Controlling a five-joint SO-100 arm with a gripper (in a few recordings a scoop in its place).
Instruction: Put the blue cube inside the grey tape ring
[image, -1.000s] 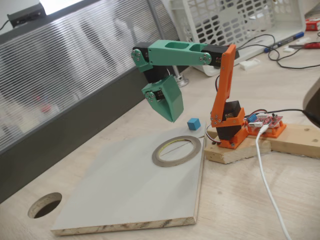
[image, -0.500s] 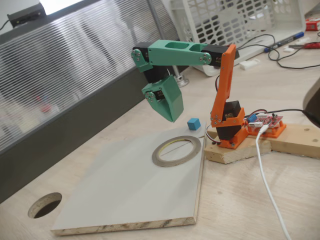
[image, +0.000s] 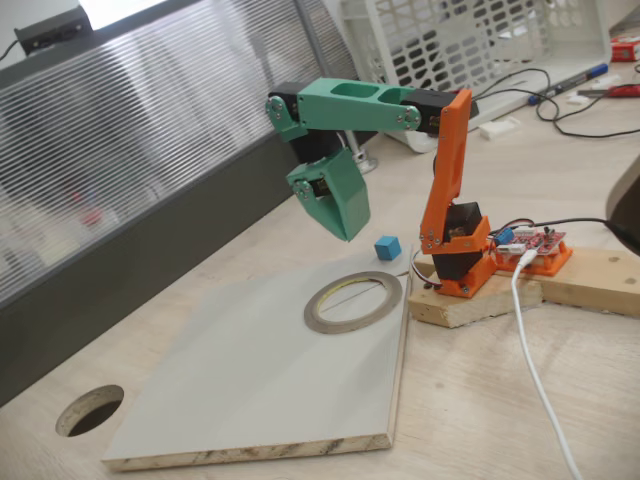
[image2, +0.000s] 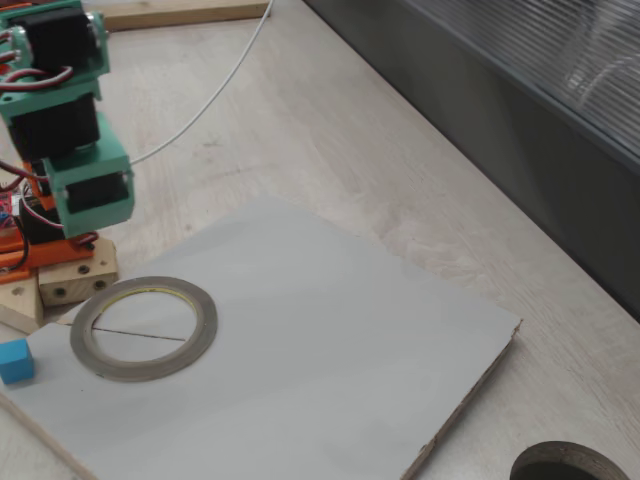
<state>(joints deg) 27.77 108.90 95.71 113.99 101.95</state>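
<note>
While the cube (image: 388, 246) rests on the grey board (image: 240, 380), just beyond the ring's (image: 353, 301) far rim and outside its hollow, no part of the task is done. In the other fixed view the cube (image2: 15, 360) lies at the board's (image2: 330, 330) corner, beside the ring (image2: 143, 327) but apart from it. The ring lies flat near the board's edge, its hollow showing bare board crossed by a thin dark line. The claw (image: 345, 232) hangs in the air above the board, near the cube and to its left in this view, tip pointing down, touching nothing. It holds nothing; its jaws are shut. In the other view the claw's (image2: 92, 195) green housing sits above the ring. The arm's orange base (image: 460, 255) is fixed to a wooden block (image: 480, 300) on the bench (image: 500, 400). What is left, by judgement: lower onto the cube, grip it, carry it over the near rim and release it inside the hollow.
</note>
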